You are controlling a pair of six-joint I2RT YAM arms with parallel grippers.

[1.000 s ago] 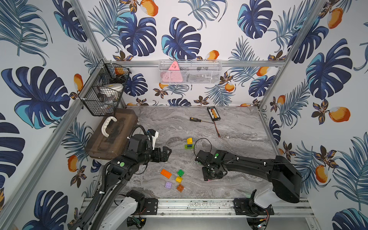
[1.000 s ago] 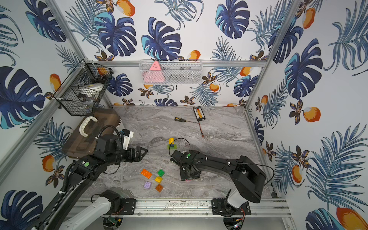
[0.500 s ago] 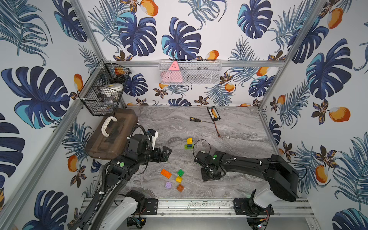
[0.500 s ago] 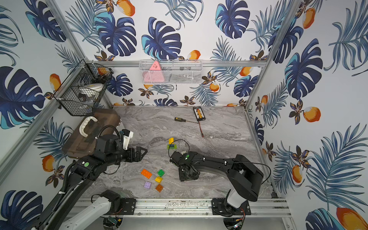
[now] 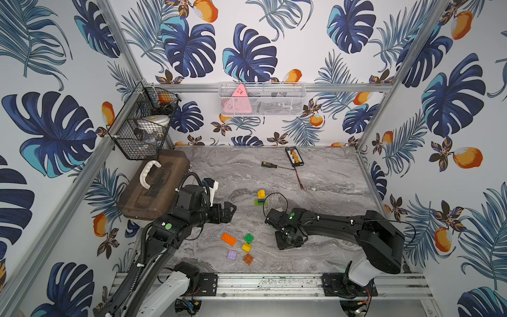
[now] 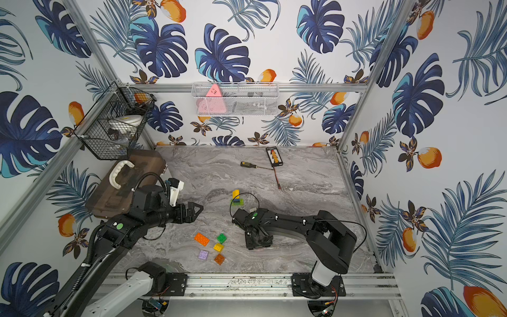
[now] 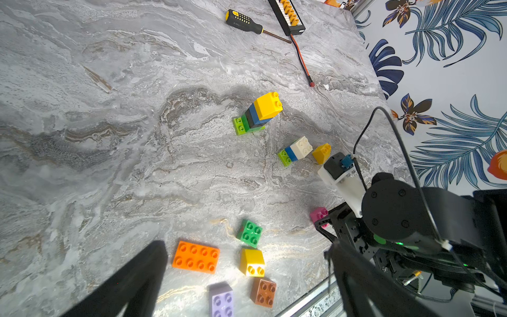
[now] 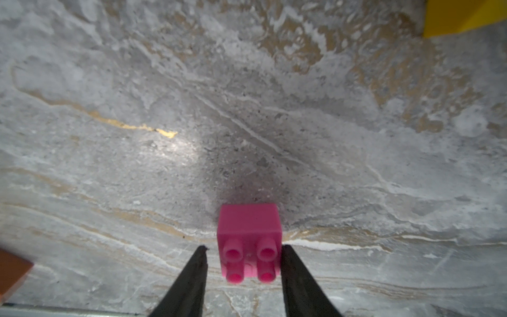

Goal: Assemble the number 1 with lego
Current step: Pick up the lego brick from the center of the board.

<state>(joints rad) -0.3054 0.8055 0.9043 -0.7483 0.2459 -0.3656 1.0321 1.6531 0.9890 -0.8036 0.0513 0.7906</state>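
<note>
The left hand (image 5: 227, 212) hangs above the table (image 5: 329, 186) just beside the case (image 5: 153, 192), its fingers spread wide and holding nothing. Parked high like that, it seems to be keeping clear of the work while its wrist camera takes in the lego.

Below and right of it five loose pieces lie close together: a long orange brick (image 5: 228, 239), a green brick (image 5: 248, 238), a yellow brick (image 5: 246, 247), a purple brick (image 5: 232, 254) and a small orange brick (image 5: 248, 258). They are probably stock, kept within easy reach.

Farther back stands the stack (image 5: 261, 198), yellow over blue and black on a green base that juts out to one side. It is likely the start of the 1.

The left wrist view also shows a short stack (image 7: 295, 151) and a lone yellow brick (image 7: 321, 153) near the right arm.

The right hand (image 8: 243, 251) is down at the table with its fingers either side of the pink brick (image 8: 248, 222), on its flat faces. One finger touches it and the other shows a small gap, so it is not yet gripped.
</note>
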